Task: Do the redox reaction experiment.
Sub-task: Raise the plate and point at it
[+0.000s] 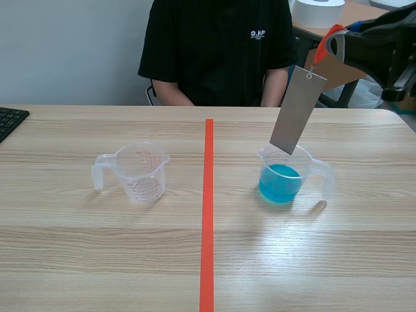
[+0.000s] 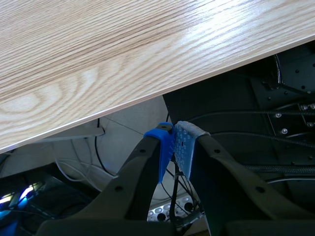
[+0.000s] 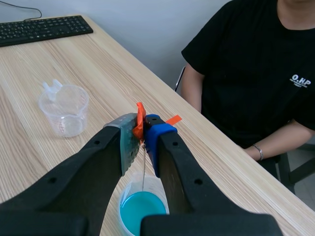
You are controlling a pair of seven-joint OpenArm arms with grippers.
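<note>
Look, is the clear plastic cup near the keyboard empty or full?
Empty: the clear plastic measuring cup holds no visible liquid.

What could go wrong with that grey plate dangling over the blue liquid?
The right hand pinches only a small orange tab; the flat grey metal plate hanging from it could swing or slip. Its tilted lower corner sits near the rim of the clear plastic measuring cup; lowering might catch it and spill the blue liquid.
</note>
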